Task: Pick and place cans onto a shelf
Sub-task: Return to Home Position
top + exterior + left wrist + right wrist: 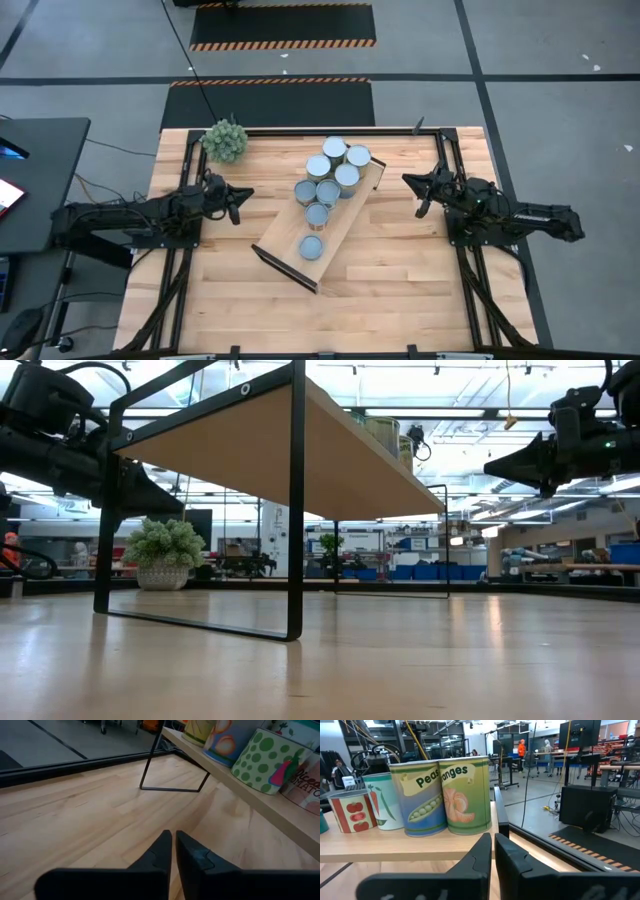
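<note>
Several cans (328, 180) with pale round tops stand upright on the shelf (345, 222), a light-wood board on thin black legs set slantwise at the table's middle. Most cluster at its far end; one can (311, 247) stands alone near its near end. Labelled cans (439, 795) show in the right wrist view, a green-dotted can (265, 757) in the left one. My left gripper (240, 197) hovers shut left of the shelf, clear of the tabletop (172, 840). My right gripper (410, 181) hovers shut right of the shelf (493, 842), level with the cans.
A small green bushy plant (225, 140) in a pale pot stands at the table's far left corner. A black frame rail (440, 160) runs along the table's edges. Bare plank tabletop (390, 300) lies near the front edge.
</note>
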`<action>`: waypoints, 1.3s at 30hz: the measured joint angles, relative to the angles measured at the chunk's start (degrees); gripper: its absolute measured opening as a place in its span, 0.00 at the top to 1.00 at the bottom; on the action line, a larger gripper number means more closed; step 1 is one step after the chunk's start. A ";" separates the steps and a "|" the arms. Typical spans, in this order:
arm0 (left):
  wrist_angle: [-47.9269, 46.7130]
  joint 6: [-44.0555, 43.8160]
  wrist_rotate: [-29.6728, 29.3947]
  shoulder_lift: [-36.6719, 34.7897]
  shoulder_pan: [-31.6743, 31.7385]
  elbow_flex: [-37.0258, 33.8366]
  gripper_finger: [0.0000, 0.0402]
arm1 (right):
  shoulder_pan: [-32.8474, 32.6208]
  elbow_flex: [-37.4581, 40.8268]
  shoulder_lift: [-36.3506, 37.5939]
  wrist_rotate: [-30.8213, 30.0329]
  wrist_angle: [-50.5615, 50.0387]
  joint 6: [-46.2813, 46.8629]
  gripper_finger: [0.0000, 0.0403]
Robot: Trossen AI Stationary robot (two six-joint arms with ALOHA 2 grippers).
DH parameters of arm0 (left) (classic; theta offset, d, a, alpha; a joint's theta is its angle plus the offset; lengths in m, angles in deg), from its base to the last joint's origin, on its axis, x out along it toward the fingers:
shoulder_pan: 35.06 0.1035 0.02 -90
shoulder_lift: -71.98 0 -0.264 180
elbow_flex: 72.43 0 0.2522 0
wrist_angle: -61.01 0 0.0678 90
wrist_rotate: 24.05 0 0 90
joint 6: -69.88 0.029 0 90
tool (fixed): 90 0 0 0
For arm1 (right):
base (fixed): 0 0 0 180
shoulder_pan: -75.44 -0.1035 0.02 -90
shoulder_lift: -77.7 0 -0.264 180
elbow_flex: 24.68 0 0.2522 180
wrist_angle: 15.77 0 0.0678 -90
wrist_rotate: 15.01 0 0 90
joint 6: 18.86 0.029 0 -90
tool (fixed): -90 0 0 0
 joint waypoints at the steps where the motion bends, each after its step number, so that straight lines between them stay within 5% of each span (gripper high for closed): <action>1: 0.00 -0.02 0.00 0.00 0.00 0.00 0.93 | 0.00 0.00 0.00 0.00 -0.01 0.00 0.93; 39: 0.04 -0.02 0.00 0.00 0.00 0.00 0.92 | 0.00 0.00 0.00 0.02 -0.02 0.00 0.93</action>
